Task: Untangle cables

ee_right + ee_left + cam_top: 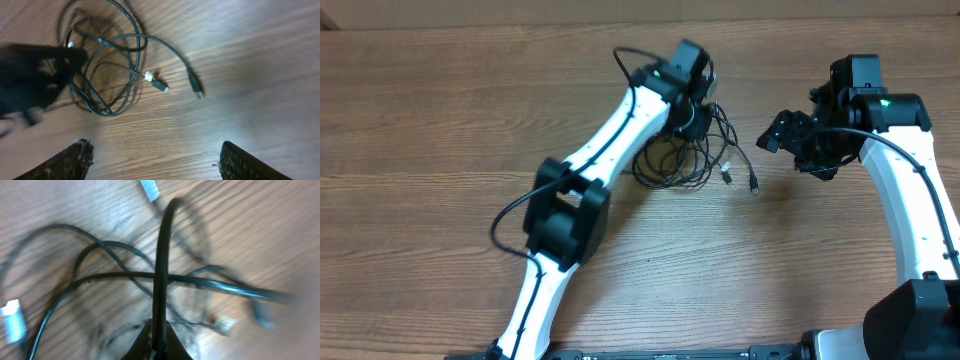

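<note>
Overhead, cables: you have the cables as a loose black tangle on the wooden table, just right of the frame's centre, in its upper half.
Overhead, plug ends: two plug ends trail off the tangle's right side and lie on the wood, near each other but apart.
Overhead, left gripper: your left gripper sits on the tangle's upper edge, at the end of the white left arm that runs up from the lower left. You cannot tell from here how its jaws stand.
Overhead, right gripper: your right gripper is to the right of the tangle, near it but not touching, and points left toward it.
Left wrist, jaws: your left gripper is closed tight on one black strand, pinched at bottom centre. The strand rises straight up the middle of the frame.
Left wrist, cables: the other strands of the cables cross behind it, blurred. One runs level from left to right.
Left wrist, plug ends: one silver plug lies at the lower left edge, one pale plug at top centre and one small plug at lower right.
Right wrist, jaws: your right gripper stands wide, its fingers in the two bottom corners. Only bare wood lies between them and they hold nothing.
Right wrist, cables: the coil fills the upper left and two plug ends reach toward the centre.
Right wrist, left gripper: it is a dark blurred shape at the left edge, over the coil's left side.
</note>
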Controlling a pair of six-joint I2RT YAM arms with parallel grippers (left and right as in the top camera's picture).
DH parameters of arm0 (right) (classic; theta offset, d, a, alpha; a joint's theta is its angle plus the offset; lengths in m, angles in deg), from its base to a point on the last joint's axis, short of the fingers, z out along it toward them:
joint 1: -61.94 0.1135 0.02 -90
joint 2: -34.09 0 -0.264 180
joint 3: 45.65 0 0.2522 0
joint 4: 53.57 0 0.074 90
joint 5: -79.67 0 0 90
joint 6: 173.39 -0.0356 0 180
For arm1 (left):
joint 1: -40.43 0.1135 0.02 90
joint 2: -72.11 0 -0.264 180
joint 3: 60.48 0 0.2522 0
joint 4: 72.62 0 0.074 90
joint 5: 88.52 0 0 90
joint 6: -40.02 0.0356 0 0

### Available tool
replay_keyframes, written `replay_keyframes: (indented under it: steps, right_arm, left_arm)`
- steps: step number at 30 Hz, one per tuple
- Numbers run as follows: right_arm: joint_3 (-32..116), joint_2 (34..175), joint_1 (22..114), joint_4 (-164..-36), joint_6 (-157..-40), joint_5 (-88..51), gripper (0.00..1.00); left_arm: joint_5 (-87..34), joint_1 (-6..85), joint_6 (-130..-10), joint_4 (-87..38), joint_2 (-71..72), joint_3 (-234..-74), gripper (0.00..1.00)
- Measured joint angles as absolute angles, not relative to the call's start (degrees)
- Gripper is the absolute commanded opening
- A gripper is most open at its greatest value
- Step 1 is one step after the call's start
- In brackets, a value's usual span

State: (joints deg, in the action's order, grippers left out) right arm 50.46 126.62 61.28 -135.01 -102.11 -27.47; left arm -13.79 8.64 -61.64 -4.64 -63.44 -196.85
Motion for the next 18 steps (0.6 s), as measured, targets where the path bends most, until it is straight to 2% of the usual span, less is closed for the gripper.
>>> replay_keyframes:
  steps: [10, 18]
  right_arm:
    - [50.5, 126.6, 61.3, -127.4, -90.3, -43.4, 0.83]
    - [50.5, 126.6, 63.2, -121.1, -88.6, -49.9, 0.87]
  left_arm:
    - [-27.3, 13.3, -56.4, 9.7, -39.9, -203.6, 0.04]
    - [-31.3, 17.3, -55.4, 10.5, -35.2, -203.7, 0.04]
